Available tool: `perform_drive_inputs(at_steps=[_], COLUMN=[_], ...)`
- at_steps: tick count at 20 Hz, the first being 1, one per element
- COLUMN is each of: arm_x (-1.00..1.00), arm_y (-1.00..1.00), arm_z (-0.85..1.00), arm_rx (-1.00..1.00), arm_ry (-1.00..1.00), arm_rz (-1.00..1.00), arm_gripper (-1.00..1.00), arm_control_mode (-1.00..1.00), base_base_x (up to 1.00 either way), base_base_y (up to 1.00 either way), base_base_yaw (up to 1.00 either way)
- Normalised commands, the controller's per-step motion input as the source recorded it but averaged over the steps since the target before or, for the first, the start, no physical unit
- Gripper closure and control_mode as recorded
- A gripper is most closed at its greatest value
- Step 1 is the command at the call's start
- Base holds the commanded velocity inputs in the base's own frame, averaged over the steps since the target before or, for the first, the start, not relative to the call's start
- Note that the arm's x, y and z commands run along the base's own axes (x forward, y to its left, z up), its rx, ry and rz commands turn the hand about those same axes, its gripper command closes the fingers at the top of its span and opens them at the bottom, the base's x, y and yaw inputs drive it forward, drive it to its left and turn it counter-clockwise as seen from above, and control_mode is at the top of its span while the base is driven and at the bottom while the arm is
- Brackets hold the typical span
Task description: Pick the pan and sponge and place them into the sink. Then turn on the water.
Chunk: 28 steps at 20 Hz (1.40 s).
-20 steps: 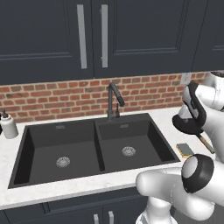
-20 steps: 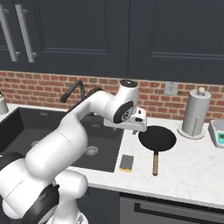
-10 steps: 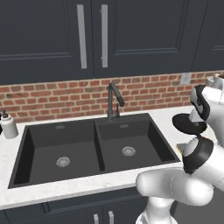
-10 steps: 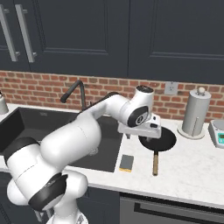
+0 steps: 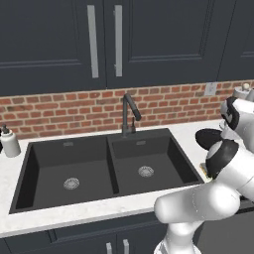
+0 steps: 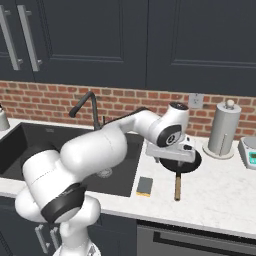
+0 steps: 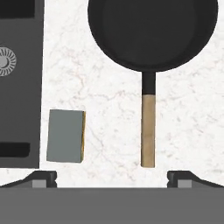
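Hovering over the counter [image 7: 109, 109], the gripper [image 7: 112, 177] has its two tips spread wide with nothing between them. In the hand view the pan [image 7: 152, 33] lies just ahead of the tips, its brown handle [image 7: 148, 131] pointing back toward them and ending between the two, nearer the right-hand tip. The sponge [image 7: 65, 136] lies flat, grey face up, well apart from the handle on its other side and just beside the edge of the sink [image 7: 19, 87], where one round drain [image 7: 6, 61] shows.

From the right base view the hand sits above the pan [image 6: 192, 162], and the sponge [image 6: 145, 185] rests near the counter's front edge between sink and handle. A paper towel roll [image 6: 223, 129] stands against the brick wall further right.

In the left base view both sink [image 5: 106, 171] basins hold nothing but their drains, the faucet [image 5: 128, 113] stands behind the divider, and a soap bottle [image 5: 8, 142] sits at the far left.
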Motion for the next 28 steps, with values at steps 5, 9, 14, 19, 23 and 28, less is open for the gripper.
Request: perform_drive_inputs(at_steps=[5, 9, 14, 19, 23, 28], arm_x=[0.09, 0.11, 0.16, 0.13, 0.11, 0.10], arm_y=[-0.05, 0.00, -0.08, -0.17, -0.20, -0.15], arm_z=[-0.28, -0.34, -0.31, -0.27, -0.30, -0.29], arm_rx=[0.00, 0.00, 0.00, 0.00, 0.00, 0.00], arm_ry=[0.02, 0.03, 0.06, 0.06, 0.05, 0.05], arm_rz=[0.00, 0.00, 0.00, 0.00, 0.00, 0.00], arm_gripper=[-1.00, -1.00, -1.00, -1.00, -1.00, -1.00], arm_control_mode=[-1.00, -1.00, -1.00, -1.00, -1.00, -1.00], base_base_x=[0.00, 0.00, 0.00, 0.00, 0.00, 0.00], base_base_y=[0.00, 0.00, 0.00, 0.00, 0.00, 0.00], base_base_yaw=[0.00, 0.00, 0.00, 0.00, 0.00, 0.00])
